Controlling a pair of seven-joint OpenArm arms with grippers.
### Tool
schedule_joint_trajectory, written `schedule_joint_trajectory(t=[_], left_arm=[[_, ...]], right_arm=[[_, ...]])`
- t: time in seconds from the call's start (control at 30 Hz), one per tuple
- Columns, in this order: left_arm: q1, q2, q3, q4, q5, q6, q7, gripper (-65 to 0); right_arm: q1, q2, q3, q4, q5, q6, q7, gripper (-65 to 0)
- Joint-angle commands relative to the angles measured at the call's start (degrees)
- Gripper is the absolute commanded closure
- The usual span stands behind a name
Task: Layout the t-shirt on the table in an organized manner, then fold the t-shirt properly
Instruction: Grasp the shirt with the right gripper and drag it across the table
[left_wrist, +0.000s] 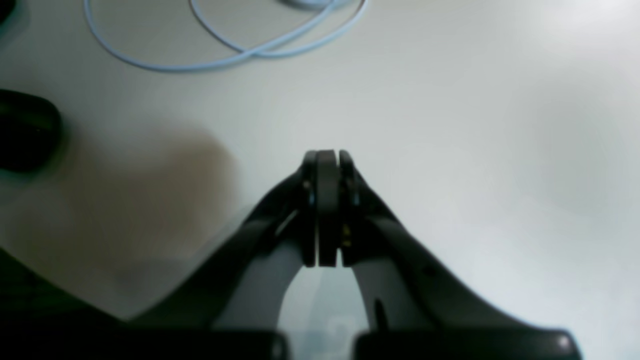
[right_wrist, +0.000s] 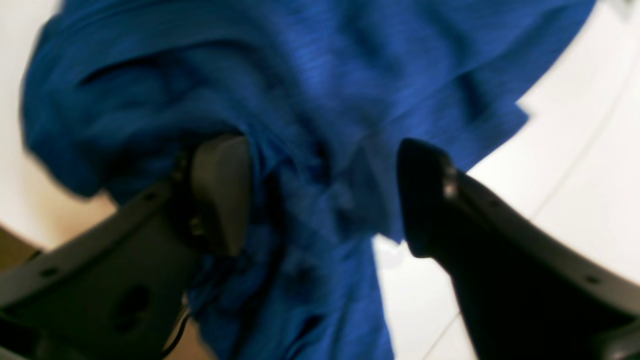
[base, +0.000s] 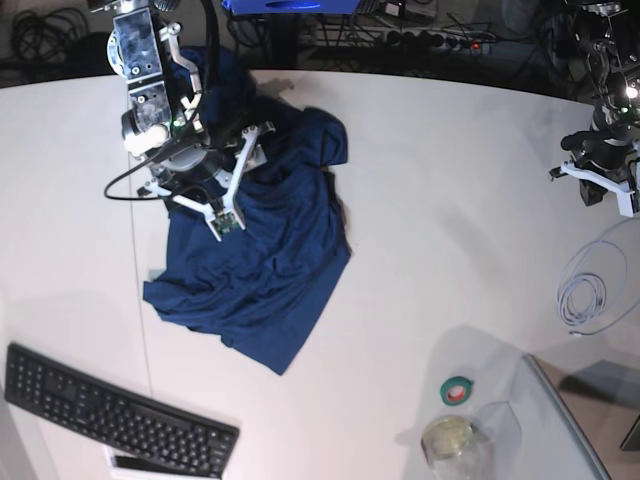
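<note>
1. My right claw (right_wrist: 325, 195) is standing spread over the crumpled t-shirt (base: 255, 265), its fingers (right_wrist: 220, 190) straddling a bunched fold without pinching it.
2. The t-shirt is lying in the upper left of the base view on the white table (base: 440, 220).
3. My left claw (left_wrist: 327, 210) is hovering pressed together over bare table at the right edge, near a coiled cable (base: 580, 290).
</note>
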Motion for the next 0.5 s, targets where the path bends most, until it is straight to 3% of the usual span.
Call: schedule_joint_trajectory(t=[0.0,0.07,0.17,0.3,0.4,0.47], left_arm=[[-0.06,-0.32,-0.39,1.07,0.99,0.23,-1.29,0.0],[-0.06,0.65,-0.48,1.51,3.01,0.23,-1.29,0.0],[-0.06,1.18,-0.31,1.51,3.8,0.23,-1.29,0.0],[-0.06,1.35,-0.31,1.42,3.45,0.23,-1.29,0.0],[-0.06,1.88,-0.31,1.51,3.45,0.23,-1.29,0.0],[-0.06,1.88,-0.31,1.51,3.8,0.23,-1.29,0.0]], right_arm=[[0.36,-0.19,0.81,0.47,0.16,0.15,0.9,-33.8],[0.62,-0.19,1.69,0.38,0.16,0.15,0.9,-24.2],[0.62,-0.19,1.96,0.38,0.16,0.15,0.81,-14.9],[0.62,-0.19,1.61,0.38,0.16,0.24,0.64,-11.1],[0.18,-0.11,1.61,1.79,0.16,0.24,0.64,0.0],[-0.87,-0.11,1.52,3.9,0.16,0.24,0.55,-0.6]])
